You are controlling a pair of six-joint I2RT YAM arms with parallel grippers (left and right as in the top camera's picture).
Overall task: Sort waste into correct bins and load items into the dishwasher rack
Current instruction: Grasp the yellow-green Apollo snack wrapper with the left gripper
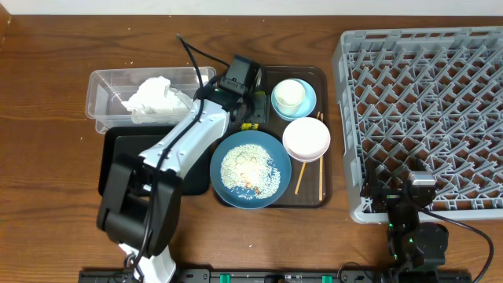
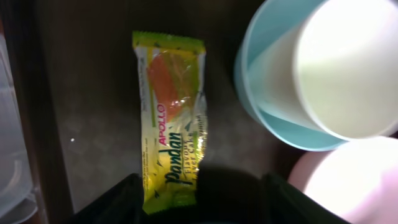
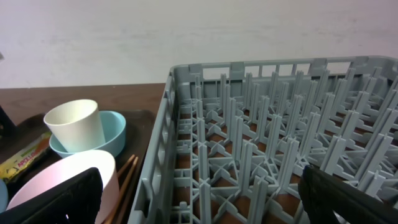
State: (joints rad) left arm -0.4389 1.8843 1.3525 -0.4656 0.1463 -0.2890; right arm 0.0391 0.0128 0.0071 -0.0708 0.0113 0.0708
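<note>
Black-fingered, the left claw (image 2: 199,190) is hanging open and empty over the lower end of the Apollo Pandan snack wrapper (image 2: 171,118), which is lying flat on the dark tray (image 2: 93,137) beside the light-blue bowl (image 2: 252,87). Light, crinkly and slippery, it is probably wanting a pinch across its narrow width.

Dark brown rectangular serving tray (image 1: 310,189) with a raised rim, lying near the middle of the brown wood-grain bench (image 1: 47,157), its long sides running near to far. Seen close in the left wrist view, the tray floor (image 2: 93,124) is matt and faintly speckled. A plain white wall (image 3: 186,31) rises behind the bench's far edge.
</note>
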